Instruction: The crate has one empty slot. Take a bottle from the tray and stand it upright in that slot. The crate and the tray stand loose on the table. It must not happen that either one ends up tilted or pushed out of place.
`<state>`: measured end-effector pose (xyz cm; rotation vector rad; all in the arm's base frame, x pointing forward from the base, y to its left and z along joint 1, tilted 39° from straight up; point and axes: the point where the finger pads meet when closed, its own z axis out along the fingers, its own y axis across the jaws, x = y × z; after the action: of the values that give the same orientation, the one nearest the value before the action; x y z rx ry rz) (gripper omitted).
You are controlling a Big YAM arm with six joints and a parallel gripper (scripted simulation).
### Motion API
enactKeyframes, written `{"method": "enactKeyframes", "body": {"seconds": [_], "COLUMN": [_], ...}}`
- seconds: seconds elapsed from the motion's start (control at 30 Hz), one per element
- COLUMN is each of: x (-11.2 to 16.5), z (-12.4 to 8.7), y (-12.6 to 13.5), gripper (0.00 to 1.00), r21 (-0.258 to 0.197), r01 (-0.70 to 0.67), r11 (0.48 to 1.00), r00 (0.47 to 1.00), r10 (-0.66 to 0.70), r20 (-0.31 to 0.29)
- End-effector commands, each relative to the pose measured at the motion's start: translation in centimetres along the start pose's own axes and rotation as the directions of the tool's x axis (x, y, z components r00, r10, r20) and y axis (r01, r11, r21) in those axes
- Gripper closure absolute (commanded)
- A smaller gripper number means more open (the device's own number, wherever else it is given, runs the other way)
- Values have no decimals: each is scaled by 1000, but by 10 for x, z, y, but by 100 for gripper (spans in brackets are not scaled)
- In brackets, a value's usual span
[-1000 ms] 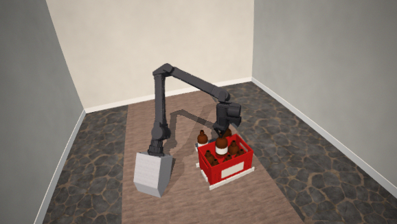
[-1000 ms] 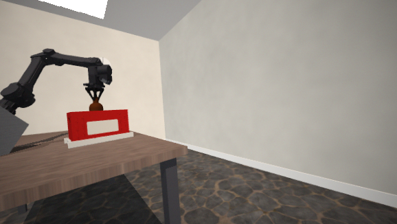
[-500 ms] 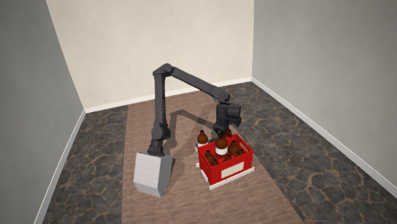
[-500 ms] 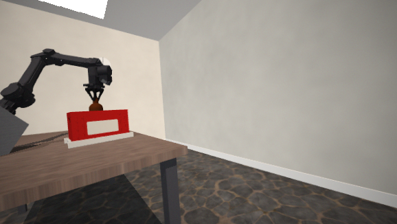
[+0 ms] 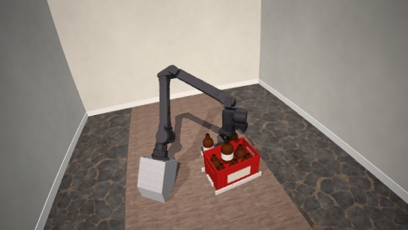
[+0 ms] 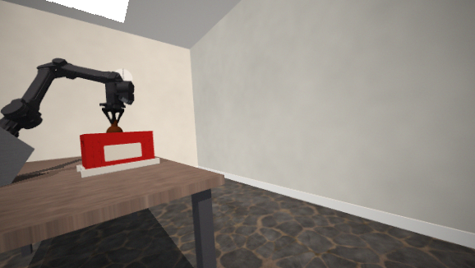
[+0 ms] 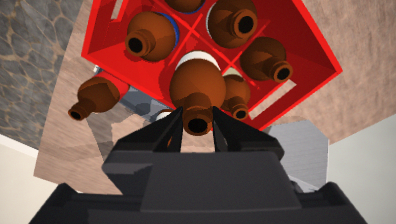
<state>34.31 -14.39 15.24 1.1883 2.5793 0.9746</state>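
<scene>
My gripper (image 7: pixel 197 111) is shut on the neck of a brown bottle with a white label (image 7: pixel 197 91). I hold it upright over the red crate (image 5: pixel 231 166), its lower part partly down among the crate's cells (image 5: pixel 226 151). In the exterior view only the bottle's shoulder (image 6: pixel 114 128) shows above the crate's rim (image 6: pixel 117 148). The crate holds several other brown bottles (image 7: pixel 150 41). Another brown bottle (image 5: pixel 207 140) stands behind the crate on the tray; it also shows in the wrist view (image 7: pixel 96 96).
The crate sits on a white base plate (image 5: pixel 236 183) on the wooden table (image 6: pixel 103 193). The arm's grey base block (image 5: pixel 155 177) stands left of the crate. The table's edge is close to the crate's right side.
</scene>
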Motion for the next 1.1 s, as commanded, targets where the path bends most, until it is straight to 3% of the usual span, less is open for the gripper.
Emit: {"method": "enactKeyframes", "body": {"seconds": [0.0, 0.43, 0.5, 0.53, 0.7, 1.07], "x": [-4, -3, -3, -13, -3, -5], "z": [3, 22, 22, 8, 25, 27], "y": [5, 2, 2, 12, 3, 4], "gripper": [100, 100, 100, 100, 100, 100], "r21": [-4, -2, -2, -10, -2, -3], "r01": [4, -4, -4, 18, 0, 1], "r11": [1000, 1000, 1000, 1000, 1000, 1000], "r00": [1000, 1000, 1000, 999, 1000, 1000], "r10": [-4, 4, 4, -17, 0, -1], "r20": [16, 5, 5, 45, 9, 13]}}
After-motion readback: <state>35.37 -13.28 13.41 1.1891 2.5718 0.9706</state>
